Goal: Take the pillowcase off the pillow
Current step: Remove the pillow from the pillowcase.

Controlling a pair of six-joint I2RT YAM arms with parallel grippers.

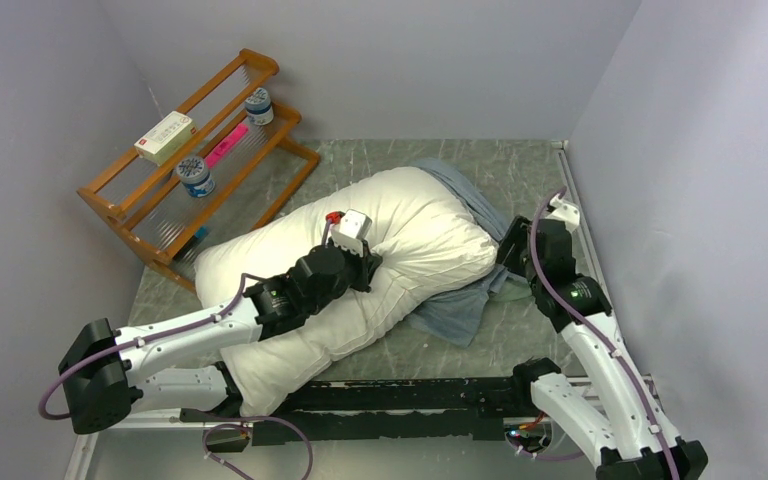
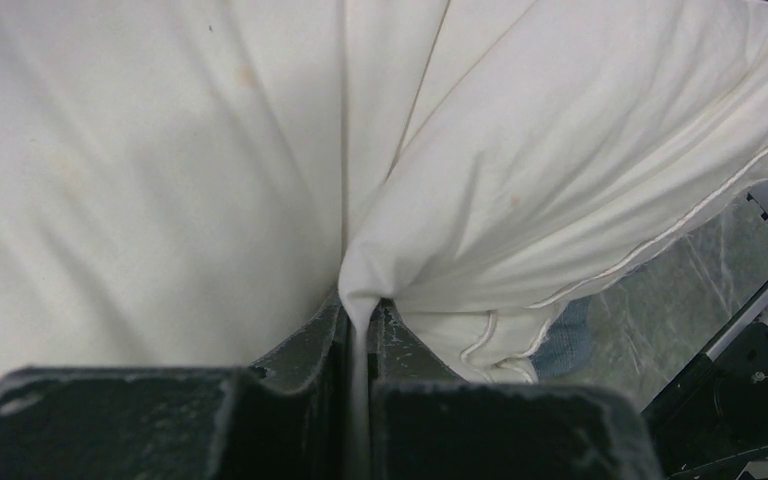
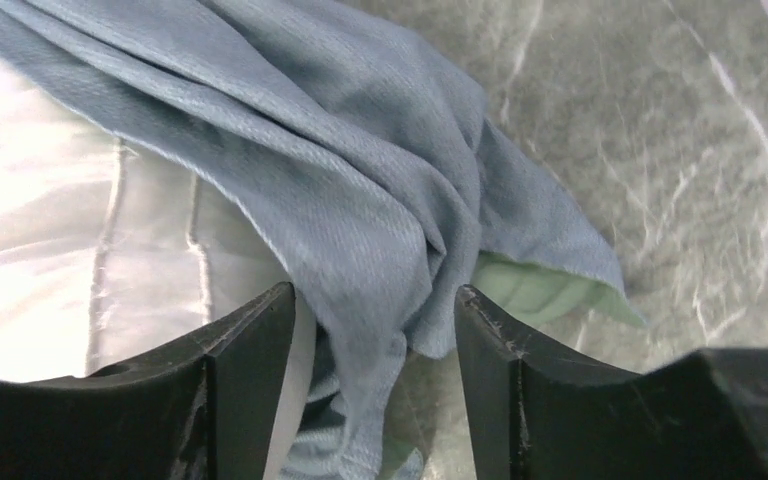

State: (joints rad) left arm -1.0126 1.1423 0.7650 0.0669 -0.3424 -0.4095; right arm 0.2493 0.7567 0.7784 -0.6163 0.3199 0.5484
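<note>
Tabletop: pillowcase seemingly mostly off pillow

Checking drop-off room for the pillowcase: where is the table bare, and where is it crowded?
Bare table runs along the back wall, between the wooden rack and the right wall, beyond the pillow. A smaller patch lies between the pillow, the pillowcase and the near black rail. Crowded: the rack's corner and beside the right arm.
</note>
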